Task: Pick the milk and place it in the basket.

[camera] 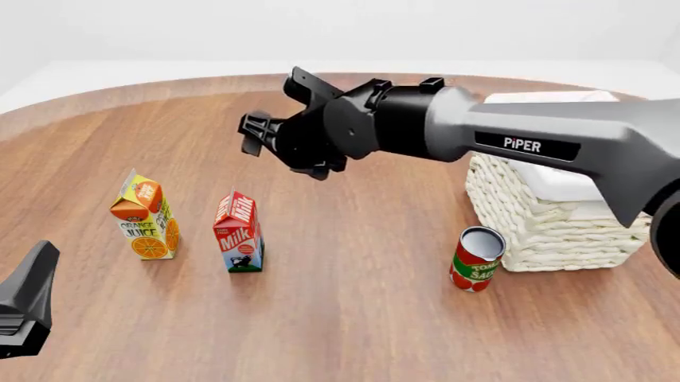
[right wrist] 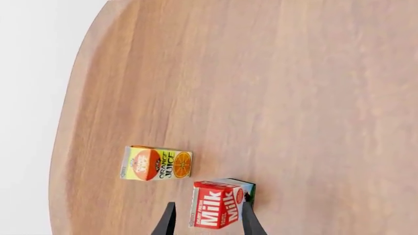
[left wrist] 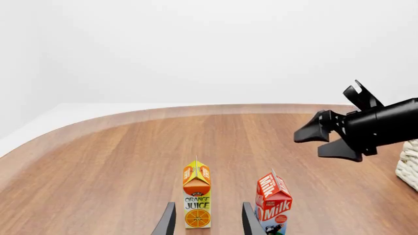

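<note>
Left hand (camera: pixel 27 306), one: low at the near left edge of the desk (camera: pixel 351 318), fingers parted, holding nothing; in its own wrist view the orange juice carton shows between the fingertips. Orange juice carton (camera: pixel 143 216), one: upright, just left of the milk, apart from it; not wanted. Milk (camera: pixel 238 231), one: small gable-top carton, red top, blue-white lower part with a cow, standing upright on the left half of the desk, well apart from the basket. Handling, by judgement: light, thin-walled board, flat sides giving fair friction, apt to dent under a hard squeeze and to tip if nudged at the top; best taken across two opposite flat sides on the body below the gable, not on the sloped roof. Right hand (camera: pixel 279 143), one: raised above the desk beyond the milk, fingers spread wide, empty; its wrist view shows the milk framed between the fingertips. Tomato sauce can (camera: pixel 475 259), one: upright, just beside the basket's near corner. Basket (camera: pixel 552 231), one: cream wicker, white cloth lining, at the right.
</note>
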